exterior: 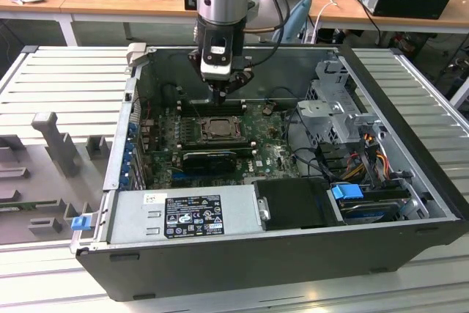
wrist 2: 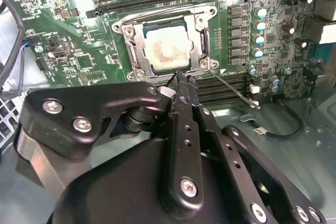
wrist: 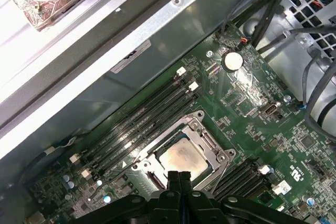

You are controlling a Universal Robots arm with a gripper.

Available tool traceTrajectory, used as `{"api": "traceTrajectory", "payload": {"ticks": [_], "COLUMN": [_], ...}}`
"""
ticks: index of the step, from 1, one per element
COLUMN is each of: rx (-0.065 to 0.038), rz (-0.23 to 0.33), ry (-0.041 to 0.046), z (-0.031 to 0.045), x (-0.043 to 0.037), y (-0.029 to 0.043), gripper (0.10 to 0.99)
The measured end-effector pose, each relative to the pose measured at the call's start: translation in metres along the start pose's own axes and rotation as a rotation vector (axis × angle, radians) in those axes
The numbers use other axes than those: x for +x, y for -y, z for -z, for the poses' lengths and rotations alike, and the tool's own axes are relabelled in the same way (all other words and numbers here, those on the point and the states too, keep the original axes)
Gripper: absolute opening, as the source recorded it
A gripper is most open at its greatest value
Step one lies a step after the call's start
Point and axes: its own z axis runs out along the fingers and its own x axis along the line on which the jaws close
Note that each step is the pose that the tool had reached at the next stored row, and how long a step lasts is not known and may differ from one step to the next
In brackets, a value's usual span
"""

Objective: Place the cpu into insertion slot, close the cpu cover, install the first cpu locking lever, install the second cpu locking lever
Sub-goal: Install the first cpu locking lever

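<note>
Tool (wrist: 179, 178): clenched, empty, poised just above the socket's edge. Cpu (wrist 2: 167, 51): seated in the insertion slot (exterior: 218, 128), with the cpu cover (wrist 2: 195, 29) lying over it. Judged thin, stiff and fragile; handle by the edges. The second wrist view shows a wire locking lever (wrist 2: 233, 88) standing free. The exterior view shows the open computer case (exterior: 293, 262).

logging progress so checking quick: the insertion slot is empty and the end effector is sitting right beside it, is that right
Not quite: the slot is not empty. In the second wrist view the cpu lies in the insertion slot, with the cpu cover down around its edges. The end effector is indeed right beside it.
</note>
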Motion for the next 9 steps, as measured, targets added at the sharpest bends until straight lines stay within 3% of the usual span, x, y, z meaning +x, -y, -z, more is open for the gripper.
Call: {"api": "traceTrajectory", "payload": {"ticks": [2, 3, 9], "rx": [0.003, 0.007, 0.011], "rz": [0.01, 0.04, 0.152], "ry": [0.0017, 0.0034, 0.0], "z": [0.002, 0.002, 0.001], "x": [0.0001, 0.0002, 0.0002], "y": [-0.0001, -0.0001, 0.0], "gripper": [0.106, 0.106, 0.106]}}
